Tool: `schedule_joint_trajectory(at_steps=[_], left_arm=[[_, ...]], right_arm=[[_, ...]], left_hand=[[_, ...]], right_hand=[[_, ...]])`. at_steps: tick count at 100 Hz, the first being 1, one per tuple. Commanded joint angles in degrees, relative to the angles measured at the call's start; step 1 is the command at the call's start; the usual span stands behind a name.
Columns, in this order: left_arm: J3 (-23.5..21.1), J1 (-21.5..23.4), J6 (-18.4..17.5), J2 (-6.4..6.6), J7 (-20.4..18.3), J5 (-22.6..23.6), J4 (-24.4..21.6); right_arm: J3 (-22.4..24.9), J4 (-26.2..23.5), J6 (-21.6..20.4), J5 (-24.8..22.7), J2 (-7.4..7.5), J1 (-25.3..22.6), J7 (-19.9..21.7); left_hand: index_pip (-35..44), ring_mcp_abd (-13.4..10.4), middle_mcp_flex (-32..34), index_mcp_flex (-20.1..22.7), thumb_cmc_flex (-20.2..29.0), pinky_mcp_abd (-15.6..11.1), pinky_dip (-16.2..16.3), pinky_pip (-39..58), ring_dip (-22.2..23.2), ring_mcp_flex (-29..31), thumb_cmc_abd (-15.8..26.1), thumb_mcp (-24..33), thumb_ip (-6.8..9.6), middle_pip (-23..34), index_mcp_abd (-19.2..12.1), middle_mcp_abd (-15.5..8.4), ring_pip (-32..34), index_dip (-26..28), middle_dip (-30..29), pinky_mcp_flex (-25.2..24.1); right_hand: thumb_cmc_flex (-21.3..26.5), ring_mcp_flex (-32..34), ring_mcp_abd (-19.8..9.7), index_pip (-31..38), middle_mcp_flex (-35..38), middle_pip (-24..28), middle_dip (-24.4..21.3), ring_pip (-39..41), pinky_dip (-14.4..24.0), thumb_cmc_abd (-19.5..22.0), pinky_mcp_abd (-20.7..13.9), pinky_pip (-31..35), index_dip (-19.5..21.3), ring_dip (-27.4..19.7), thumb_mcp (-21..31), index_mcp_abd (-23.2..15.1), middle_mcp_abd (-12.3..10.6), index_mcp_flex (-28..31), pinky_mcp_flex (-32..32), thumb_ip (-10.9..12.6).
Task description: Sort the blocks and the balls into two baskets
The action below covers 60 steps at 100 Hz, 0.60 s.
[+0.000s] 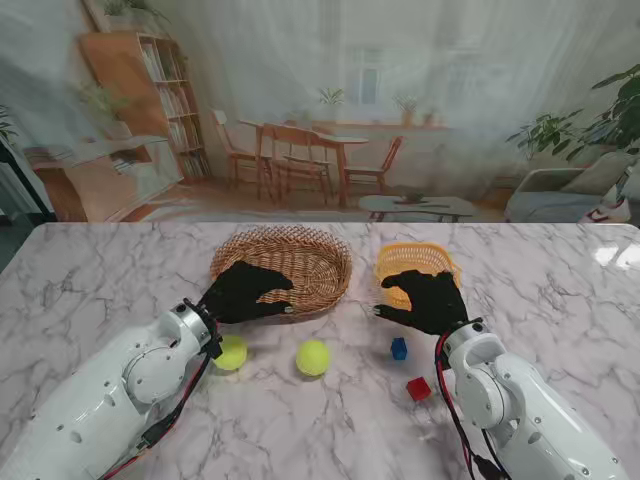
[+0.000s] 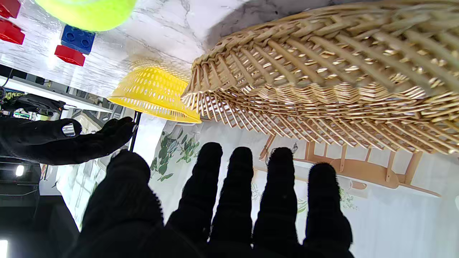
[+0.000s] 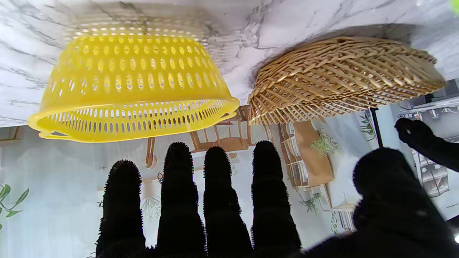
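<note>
Hovering over the white marble table (image 1: 90,280), the black-gloved left hand (image 1: 245,292) has its fingers (image 2: 236,193) spread flat and holds nothing; its fingertips reach over the near rim of the oval woven wicker basket (image 1: 300,258), which lies just ahead of it. Just nearer to me than this hand sits one yellow-green tennis ball (image 1: 231,352), partly hidden by the wrist, and a second yellow-green tennis ball (image 1: 313,357) lies to that hand's right. The black-gloved right hand (image 1: 428,299) is likewise open and empty, fingers (image 3: 217,193) extended side by side, poised over the near edge of the yellow perforated plastic basket (image 1: 412,259). Nearer to me than this hand, just to its left, rests a small blue building block (image 1: 399,348), and a small red building block (image 1: 418,388) lies nearer still, beside the right forearm.
</note>
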Motion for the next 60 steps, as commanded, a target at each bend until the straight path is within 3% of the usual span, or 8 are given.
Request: schedule_joint_trajectory(at_steps=[1, 60], left_arm=[[-0.06, 0.52, -0.53, 0.06, -0.57, 0.33, -0.76], [-0.61, 0.92, -0.49, 0.07, -0.15, 0.74, -0.77]], right_arm=[[0.11, -1.06, 0.32, -0.6, 0.07, -1.01, 0.23], [1.33, -2.11, -0.33, -0.94, -0.01, -2.27, -0.71]], left_hand=[[0.61, -0.2, 1.07, 1.05, 0.73, 1.58, 0.73, -0.72, 0.11, 0.79, 1.57, -0.38, 1.08, -0.18, -1.23, -0.96, 0.44, 0.55, 0.48, -0.46], [0.78, -0.11, 1.6, 1.31, 0.64, 1.79, 0.83, -0.89, 0.25, 1.37, 1.54, -0.38, 1.08, -0.08, -1.3, -1.03, 0.59, 0.62, 0.59, -0.34]], right_hand=[[-0.61, 0.11, -0.41, 0.1, 0.48, 0.7, 0.38, -0.54, 0.57, 1.89, -0.9, 0.77, -0.72, -0.24, 0.67, -1.18, 0.15, 0.01, -0.26, 1.36], [-0.48, 0.25, -0.37, -0.03, 0.69, 0.64, 0.5, -0.58, 0.62, 1.9, -0.92, 0.91, -0.8, -0.23, 0.51, -1.17, 0.08, -0.19, -0.11, 1.39]])
